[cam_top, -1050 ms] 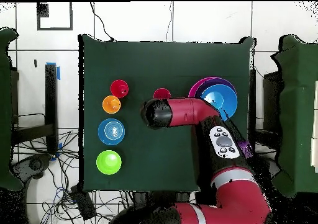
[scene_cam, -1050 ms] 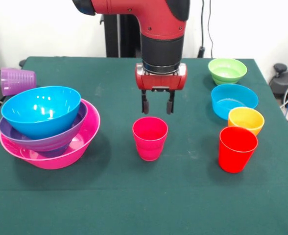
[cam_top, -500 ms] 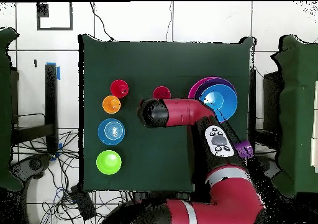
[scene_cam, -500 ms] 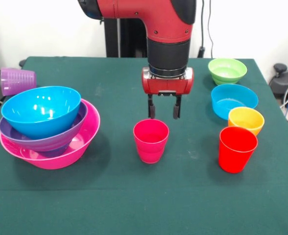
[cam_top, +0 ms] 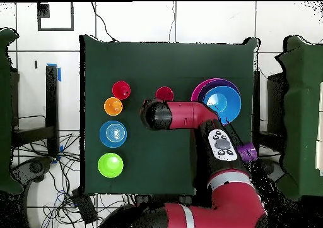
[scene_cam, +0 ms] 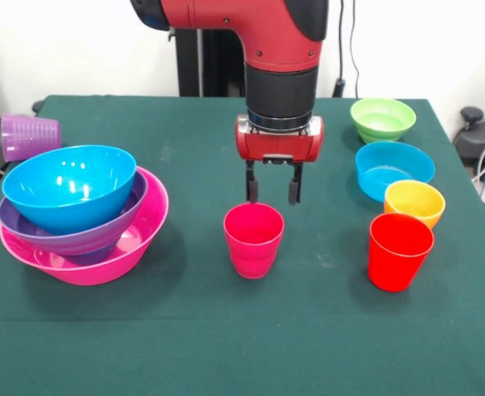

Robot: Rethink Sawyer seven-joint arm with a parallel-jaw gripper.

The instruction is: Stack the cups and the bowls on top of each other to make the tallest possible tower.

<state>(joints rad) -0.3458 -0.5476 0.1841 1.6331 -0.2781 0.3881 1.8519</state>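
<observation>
End effector: the end effector (scene_cam: 270,194) hangs from the red arm (scene_cam: 280,49) with its two dark fingers (scene_cam: 251,190) spread apart and empty, tips just above and slightly behind the rim of the magenta-pink cup (scene_cam: 253,239).
Magenta-pink cup: upright, mouth up, alone at the middle of the green bench (scene_cam: 226,330); from overhead it shows just beyond the arm's wrist.
Red cup: the red cup (scene_cam: 400,251) stands upright well to the right in the front view, just in front of the orange cup (scene_cam: 414,201).
Bowl row: behind the orange cup sit the cyan bowl (scene_cam: 393,169) and then the green bowl (scene_cam: 383,119), all mouth up.
Tower: at front-view left, the blue bowl (scene_cam: 69,186) nests in the purple bowl (scene_cam: 77,235), which nests in the huge pink bowl (scene_cam: 123,247).
Purple cup: the translucent purple cup (scene_cam: 30,136) lies on its side behind the tower, near the bench edge.
</observation>
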